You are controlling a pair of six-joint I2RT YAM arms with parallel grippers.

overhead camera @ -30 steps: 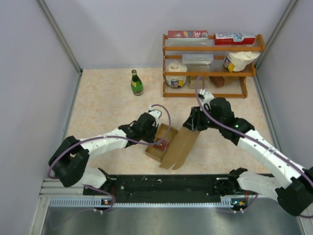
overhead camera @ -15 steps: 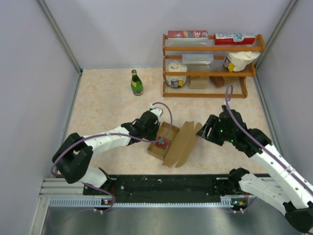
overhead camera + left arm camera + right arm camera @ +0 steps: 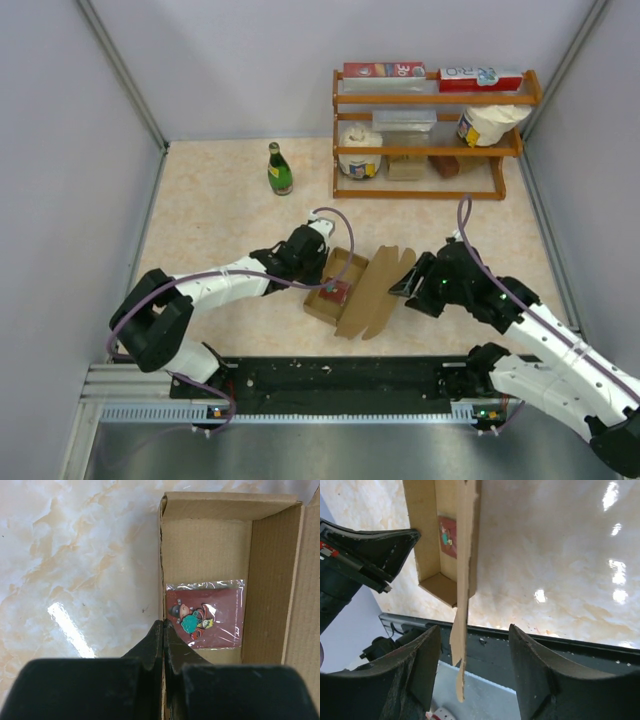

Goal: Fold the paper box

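The paper box point(image 3: 346, 263) is a brown cardboard tray with its long lid flap point(image 3: 372, 296) standing open on its right side. A small dark-red card point(image 3: 335, 291) lies inside the tray. My left gripper point(image 3: 314, 268) is shut on the tray's left wall point(image 3: 162, 555); its fingertips point(image 3: 164, 626) pinch the wall just beside the card point(image 3: 207, 612). My right gripper point(image 3: 405, 285) is open at the flap's right edge. In the right wrist view the flap point(image 3: 462, 580) shows edge-on between my open right gripper's point(image 3: 475, 647) fingers, nearer the left finger point(image 3: 422, 665).
A wooden shelf rack point(image 3: 430, 130) with colourful cartons and tubs stands at the back right. A green bottle point(image 3: 279, 168) stands at the back centre. The black rail point(image 3: 340, 375) runs along the near edge, close below the flap's lower end.
My right gripper left the flap's far end, swung right, then came back lower to the flap's right edge. The flap leaned slightly right. My left gripper kept its hold.
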